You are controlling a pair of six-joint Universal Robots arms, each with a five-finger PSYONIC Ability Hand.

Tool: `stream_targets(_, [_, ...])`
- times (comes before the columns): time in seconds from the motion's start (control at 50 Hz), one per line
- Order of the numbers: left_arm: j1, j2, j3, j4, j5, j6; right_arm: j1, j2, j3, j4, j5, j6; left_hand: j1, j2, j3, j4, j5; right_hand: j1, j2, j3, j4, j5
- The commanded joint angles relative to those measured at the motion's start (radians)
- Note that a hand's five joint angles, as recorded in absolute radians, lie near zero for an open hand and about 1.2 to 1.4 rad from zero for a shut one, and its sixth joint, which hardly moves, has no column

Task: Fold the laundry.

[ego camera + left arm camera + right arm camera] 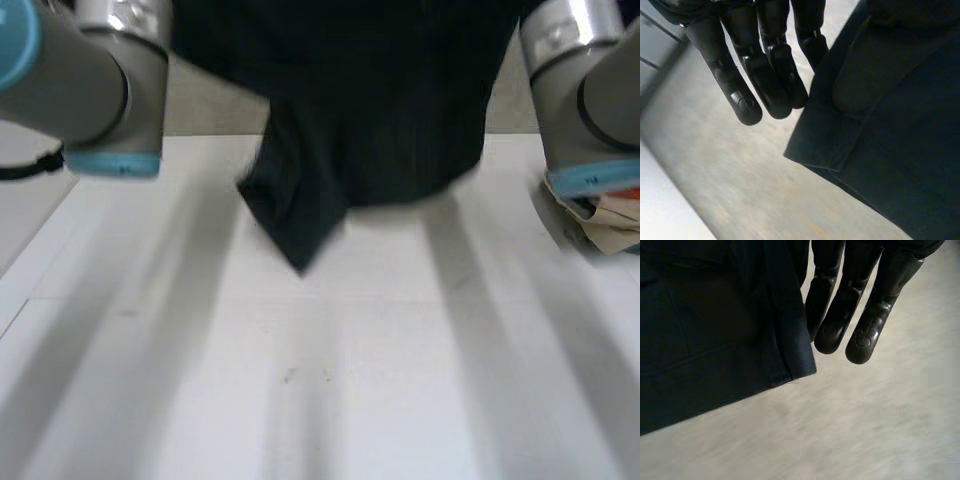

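A dark garment [380,120] hangs in the air over the far part of the white table [300,380], with a sleeve or corner drooping to a point at its lower left. In the left wrist view my left hand [765,75] has straight fingers beside one edge of the garment [890,150], and a thumb-like bulge sits under the cloth. In the right wrist view my right hand [850,315] has straight fingers against the other edge of the garment [715,340], with the hem corner hanging just beside the fingertips. Both hands pinch the cloth and hold it up.
My left arm [100,90] and right arm [585,90] stand at either side of the hanging cloth. A small pile of light and orange things [610,215] lies at the table's right side. The table's left edge [30,260] runs diagonally.
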Motion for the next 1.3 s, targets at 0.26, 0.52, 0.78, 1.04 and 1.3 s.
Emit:
stream_targets(0.26, [-0.007,0.006,-0.548,0.054,0.004,-0.124,0.038,0.116,0.269,0.059,-0.011,0.044,0.242,0.199,0.205,0.196,0.244,0.409,0.217,0.211,0.208,0.234])
stream_targets(0.52, [-0.083,0.188,-0.977,-0.087,0.002,-0.134,0.027,0.044,0.524,0.499,-0.011,0.077,0.242,0.199,0.205,0.196,0.244,0.409,0.217,0.211,0.208,0.234])
stream_targets(0.78, [-0.162,0.567,-1.115,-0.875,-0.045,-0.140,0.013,-0.325,0.832,1.083,-0.026,-0.152,0.242,0.199,0.205,0.196,0.244,0.409,0.217,0.211,0.208,0.234])
stream_targets(1.04, [-0.245,0.480,-0.991,-0.766,-0.048,-0.184,0.004,-0.330,0.845,0.921,-0.017,-0.166,0.242,0.199,0.205,0.196,0.244,0.409,0.217,0.211,0.208,0.234])
stream_targets(1.3, [-0.165,-0.033,-0.533,-0.282,-0.057,-0.025,0.016,-0.021,0.557,0.561,0.100,-0.052,0.242,0.199,0.205,0.196,0.244,0.409,0.217,0.211,0.208,0.234])
